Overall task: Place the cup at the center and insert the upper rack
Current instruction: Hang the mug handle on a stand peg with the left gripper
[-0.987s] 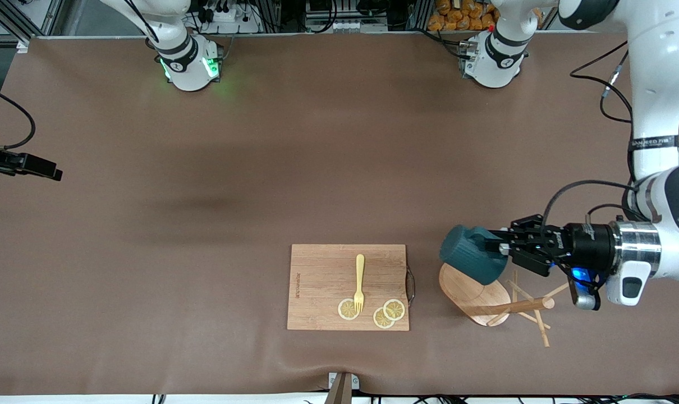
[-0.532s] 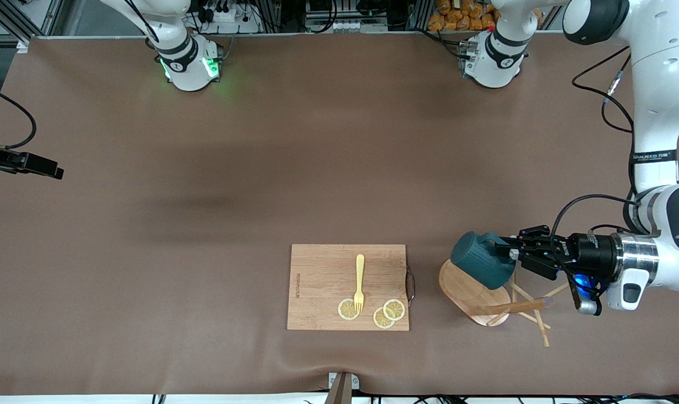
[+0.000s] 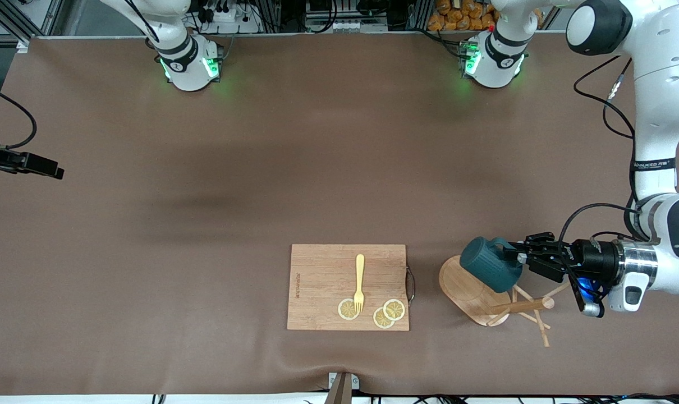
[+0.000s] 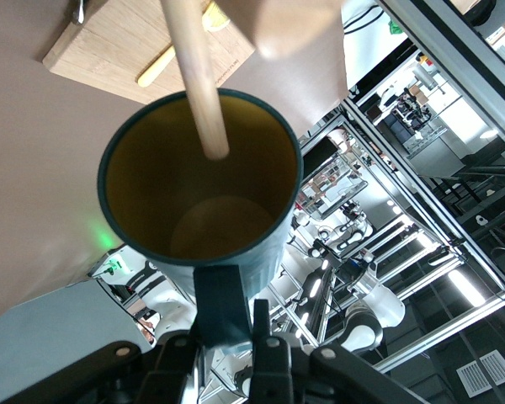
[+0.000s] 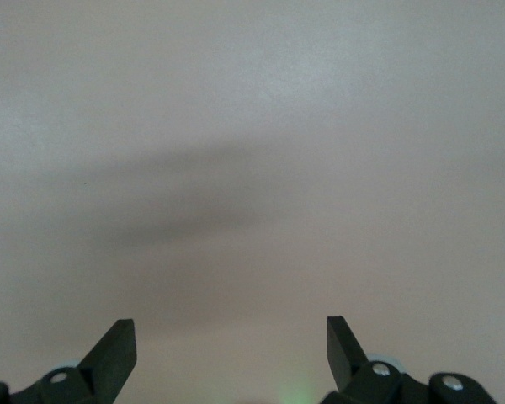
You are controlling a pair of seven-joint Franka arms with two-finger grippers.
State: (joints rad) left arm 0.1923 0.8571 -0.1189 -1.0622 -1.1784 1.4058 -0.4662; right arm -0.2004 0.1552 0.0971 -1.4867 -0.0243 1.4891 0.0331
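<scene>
My left gripper (image 3: 518, 259) is shut on the loop handle of the dark teal cup (image 3: 490, 270). It holds the cup tilted on its side over the oval base of the wooden mug tree (image 3: 467, 287). The tree stands upright, its pole (image 3: 522, 306) pointing up toward the front camera. In the left wrist view the gripper (image 4: 236, 337) clamps the handle. The cup's ochre inside (image 4: 198, 198) faces the camera, and the pole (image 4: 194, 76) crosses in front of its mouth. My right gripper (image 3: 28, 164) waits open over bare table at the right arm's end, and it also shows in the right wrist view (image 5: 229, 332).
A rectangular wooden cutting board (image 3: 322, 280) lies beside the mug tree, toward the right arm's end. It carries a yellow fork (image 3: 359, 283) and three lemon slices (image 3: 385, 313). The brown table cloth (image 3: 261, 168) covers the rest.
My left gripper has carried the cup a little toward the left arm's end of the table and lower over the mug tree's base. The left arm's base light now glows green.
</scene>
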